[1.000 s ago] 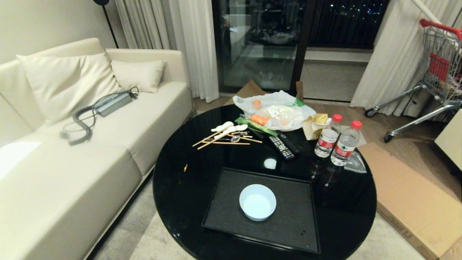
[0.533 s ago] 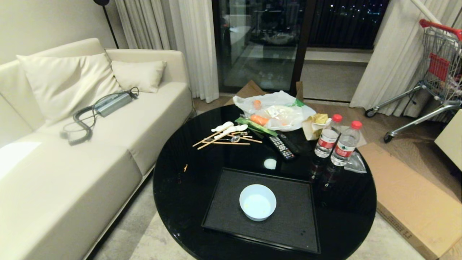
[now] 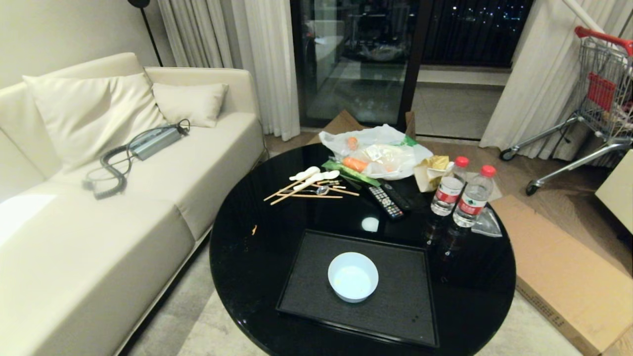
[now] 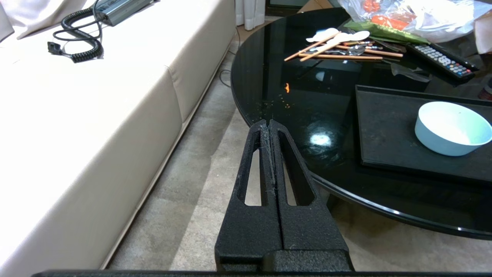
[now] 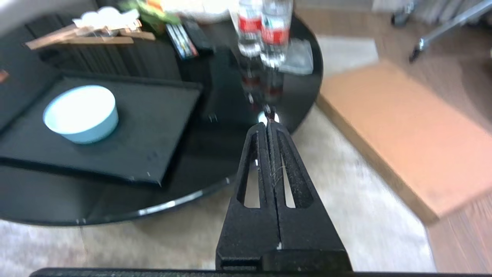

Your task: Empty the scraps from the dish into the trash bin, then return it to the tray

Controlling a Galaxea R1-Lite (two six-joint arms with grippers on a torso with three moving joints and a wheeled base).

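Neither gripper shows from the head – only wrist views do. Left gripper (image 4: 269, 124) hangs off the table's (image 3: 247, 257) near-left edge, right gripper (image 5: 268, 125) off its near-right (both pressed together, empty). Dish (image 3: 353, 277) sits upright on tray (image 3: 405, 306).

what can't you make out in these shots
- Trash bin: in no view, so where the scraps went cannot be told.
- Bowl on the tray: a faint yellowish speck inside, too small to identify in the head view.
- Bottles: tops cut off by the right wrist view's edge, labels blurred.
- Plastic bag: contents partly hidden by its folds.
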